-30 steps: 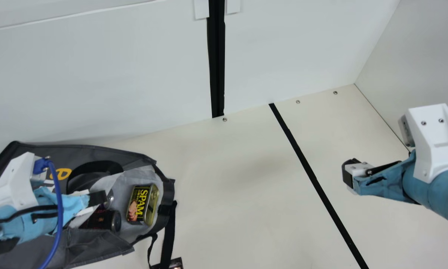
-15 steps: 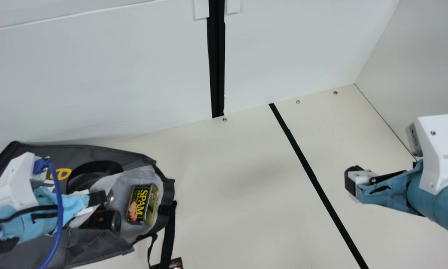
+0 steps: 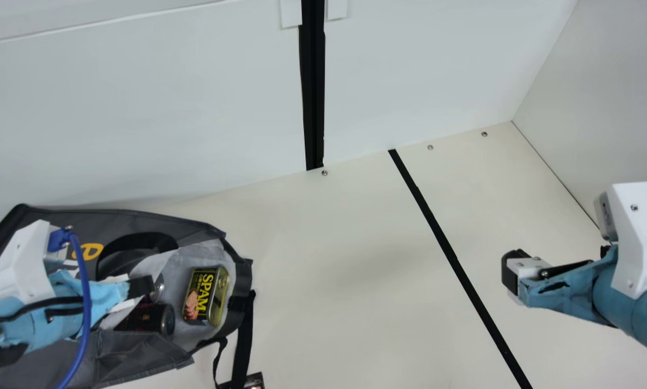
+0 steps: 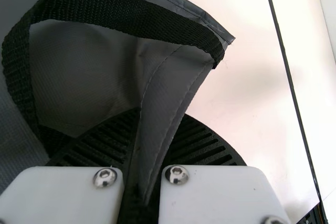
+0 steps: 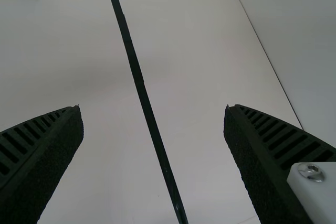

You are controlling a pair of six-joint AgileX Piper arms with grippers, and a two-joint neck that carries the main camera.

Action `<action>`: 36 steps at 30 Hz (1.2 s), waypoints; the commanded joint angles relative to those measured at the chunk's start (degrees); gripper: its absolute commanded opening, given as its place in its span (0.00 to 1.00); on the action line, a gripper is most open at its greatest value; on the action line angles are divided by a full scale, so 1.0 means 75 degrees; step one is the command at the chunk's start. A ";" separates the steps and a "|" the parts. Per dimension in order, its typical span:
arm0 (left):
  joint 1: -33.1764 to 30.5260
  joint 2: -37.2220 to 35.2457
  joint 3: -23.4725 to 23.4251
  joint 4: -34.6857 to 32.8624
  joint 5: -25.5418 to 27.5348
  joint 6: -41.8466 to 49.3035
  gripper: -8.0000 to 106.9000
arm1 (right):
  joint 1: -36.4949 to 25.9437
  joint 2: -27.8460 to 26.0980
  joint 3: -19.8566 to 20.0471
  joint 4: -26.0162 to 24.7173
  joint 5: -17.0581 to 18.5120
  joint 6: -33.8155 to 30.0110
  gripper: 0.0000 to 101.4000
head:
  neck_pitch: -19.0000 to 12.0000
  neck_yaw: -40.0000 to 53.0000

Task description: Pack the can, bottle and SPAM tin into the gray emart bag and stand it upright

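White panels wall the far side and the right, with a black strip down the seam; below them spreads the cream table, crossed by a slanting black line. The gray emart bag lies at the left, long axis left to right, mouth toward the right; the left gripper has its fingers nearly together on a fold of its gray cloth, while the right gripper gapes wide, holding nothing, over the table. Inside the mouth, the SPAM tin runs near to far, ring-pull lid facing right; just beside it, a dark cylinder points its round end right.
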 commanded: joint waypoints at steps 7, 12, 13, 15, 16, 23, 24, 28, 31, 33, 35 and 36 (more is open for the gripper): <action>0.0000 0.0000 0.0000 0.0000 0.0000 0.0000 0.00 | 0.0010 0.0026 -0.0044 0.0060 -0.0005 -0.0125 0.94 | -0.0173 -0.0007; 0.0000 0.0000 0.0000 0.0000 0.0000 0.0000 0.00 | 0.0122 0.0106 -0.0138 0.0166 -0.0005 -0.0308 0.94 | -0.0173 -0.0007; 0.0000 0.0000 0.0000 0.0000 0.0000 0.0000 0.00 | 0.0163 0.0124 -0.0153 0.0176 -0.0005 -0.0376 0.94 | -0.0173 -0.0007; 0.0000 0.0000 0.0000 0.0000 0.0000 0.0000 0.00 | 0.0241 0.0163 -0.0170 0.0222 -0.0005 -0.0513 0.94 | -0.0173 -0.0007; 0.0000 0.0000 0.0000 0.0000 0.0000 0.0000 0.00 | 0.0277 0.0181 -0.0174 0.0247 -0.0005 -0.0578 0.94 | -0.0173 -0.0007; 0.0000 0.0000 0.0000 0.0000 0.0000 0.0000 0.00 | 0.0389 0.0331 -0.0188 0.0599 -0.0005 -0.1166 0.94 | -0.0173 -0.0007; 0.0000 0.0000 0.0000 0.0000 0.0000 0.0000 0.00 | 0.0388 0.0359 -0.0193 0.0667 -0.0005 -0.1262 0.94 | -0.0173 -0.0007; 0.0000 0.0000 0.0000 0.0000 0.0000 0.0000 0.00 | 0.0334 0.0495 -0.0227 0.0987 -0.0005 -0.1677 0.94 | -0.0173 -0.0007; 0.0000 0.0000 0.0000 0.0000 0.0000 0.0000 0.00 | 0.0236 0.0613 -0.0217 0.1280 -0.0034 -0.2021 0.94 | -0.0173 -0.0007; 0.0000 0.0000 0.0000 0.0000 0.0000 0.0000 0.00 | 0.0149 0.0699 -0.0174 0.1487 -0.0085 -0.2272 0.94 | -0.0173 -0.0007; 0.0000 0.0000 0.0000 0.0000 0.0000 0.0000 0.00 | 0.0065 0.0787 -0.0125 0.1686 -0.0138 -0.2517 0.94 | -0.0173 -0.0007; 0.0000 0.0000 0.0000 0.0000 0.0000 0.0000 0.00 | 0.0005 0.0834 -0.0101 0.1796 -0.0165 -0.2660 0.94 | -0.0173 -0.0007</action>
